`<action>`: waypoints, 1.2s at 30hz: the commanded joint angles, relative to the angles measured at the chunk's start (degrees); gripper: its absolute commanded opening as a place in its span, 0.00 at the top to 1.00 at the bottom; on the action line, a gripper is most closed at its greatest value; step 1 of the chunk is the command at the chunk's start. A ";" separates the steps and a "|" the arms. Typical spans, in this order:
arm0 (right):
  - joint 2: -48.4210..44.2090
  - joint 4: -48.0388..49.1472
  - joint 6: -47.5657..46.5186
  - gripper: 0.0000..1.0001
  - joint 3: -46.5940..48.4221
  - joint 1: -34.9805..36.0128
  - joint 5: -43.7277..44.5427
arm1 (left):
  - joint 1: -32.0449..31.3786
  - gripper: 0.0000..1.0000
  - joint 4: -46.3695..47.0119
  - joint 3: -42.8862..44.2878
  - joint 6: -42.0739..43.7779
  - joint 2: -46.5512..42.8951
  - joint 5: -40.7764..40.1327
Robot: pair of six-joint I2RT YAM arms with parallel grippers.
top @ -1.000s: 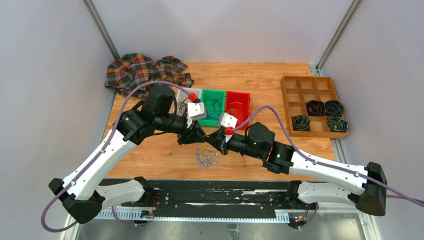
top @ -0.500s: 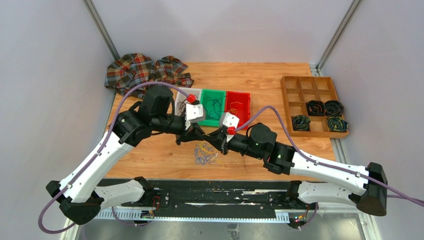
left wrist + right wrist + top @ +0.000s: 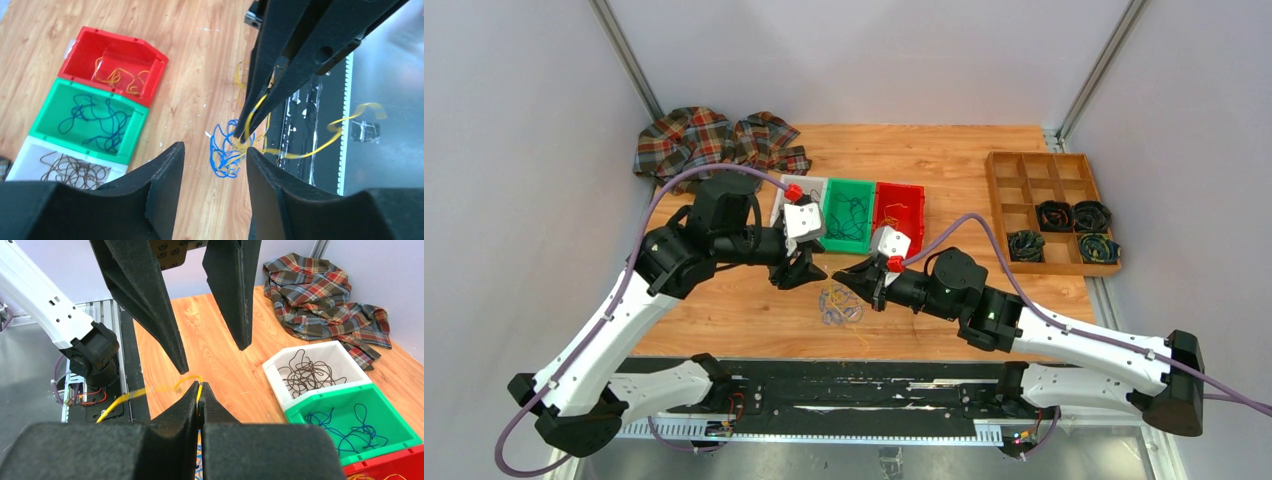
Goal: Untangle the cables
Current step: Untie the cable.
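Tools parted slightly since a second ago: then they met tip to tip over the clump; now the left arm has eased back a little toward 9 o'clock and its jaws have spread.

- Left tool (image 3: 214, 150): jaws moderately wide, nothing between them. Hangs at about 10 o'clock of the clump in the top view.
- Right tool (image 3: 200, 390): pinched shut on one yellow strand (image 3: 142, 391), held level above the clump's 12 o'clock edge.
- Cables (image 3: 839, 304): small blue-and-yellow tangle hanging in the air below the right tool, at 6 o'clock of the green bin (image 3: 833, 236). The pinched strand trails loose out of it.
- Bins sorted by colour: red bin (image 3: 75, 50) holds yellow, green holds blue, white bin (image 3: 20, 157) holds dark brown.

Step in hand, as I read it: freeing the yellow strand from the blue loops.

How to do it well:
- Keep the right pinch firm and don't regrip.
- Bring the left tool down onto the blue loops just beside where the yellow leaves them, and close there.
- Draw the two apart slowly, toward 3 and 9 o'clock.
- If the whole clump moves with the yellow, stop and hold the blue closer to the knot.
- Freed yellow probably belongs in the red bin.
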 commanded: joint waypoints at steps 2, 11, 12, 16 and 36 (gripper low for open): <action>-0.31 -3.52 -0.24 0.99 0.38 1.37 -2.94 | 0.46 0.45 1.57 -0.33 1.50 -1.02 -5.24; 0.74 -5.08 -0.81 0.99 1.86 1.87 -2.48 | 0.46 0.46 -1.40 1.28 0.29 -0.31 4.55; 0.84 -5.29 -0.92 0.99 1.98 1.91 -2.50 | 0.46 0.44 -3.47 1.65 0.94 0.30 6.43; 1.19 -6.05 -1.29 0.99 2.54 2.01 -2.86 | 0.46 0.40 -7.03 1.14 1.30 1.64 10.18; 3.11 -9.10 -2.62 0.99 5.39 2.47 -3.24 | 0.46 0.99 0.90 -1.67 -3.23 0.76 3.76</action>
